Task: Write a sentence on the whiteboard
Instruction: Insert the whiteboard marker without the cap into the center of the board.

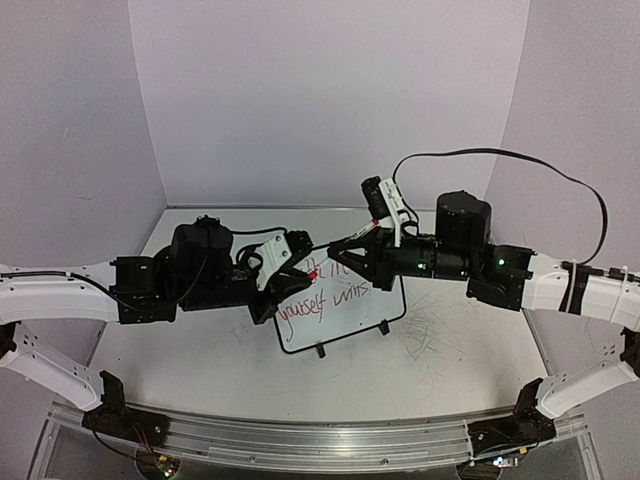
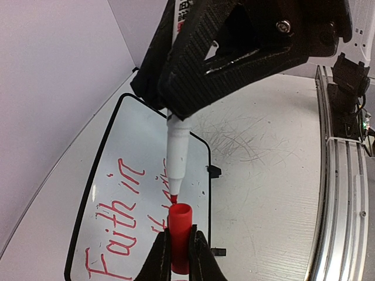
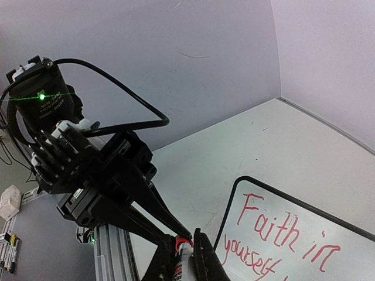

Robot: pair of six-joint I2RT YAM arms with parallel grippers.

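**Left gripper** (image 2: 180,249): at the bottom of its own wrist view. Both fingers are clenched on a red cap (image 2: 179,225), whose open mouth is turned upward.

**Marker** (image 2: 176,149): hangs tip-down directly above those fingers, with its red nib at the cap's mouth. Whether the nib has entered cannot be told.

**Right gripper** (image 3: 183,260): fingers are closed tight round the marker's barrel, as its own wrist view confirms.

**Assessment:** nib and cap are held in one line, one arm fixing the cap while the other presents the pen. This reads as capping the marker, a closing step.

**Whiteboard** (image 2: 137,134): lies flat on the table (image 2: 269,193), directly beneath both sets of fingers.
- It carries red handwriting, "Faith in" on the upper line and "yourself" below.
- A further word follows that I cannot read.
- The sentence appears complete.

**Surroundings:**
- One of the board's small black feet (image 2: 214,171) juts from its edge, just beside the cap.
- Scratched tabletop extends outward from there to a metal rail (image 2: 343,193), well apart from the fingers.
- A black cable (image 3: 117,96) loops off the left arm, clear of the fingertips.

**Obstructions:** nothing stands between nib and cap. The two grippers meet nose to nose, leaving little room for correction. In my judgement, a misaligned push could drive the nib against the cap's rim, and a dropped cap would land on the writing below.
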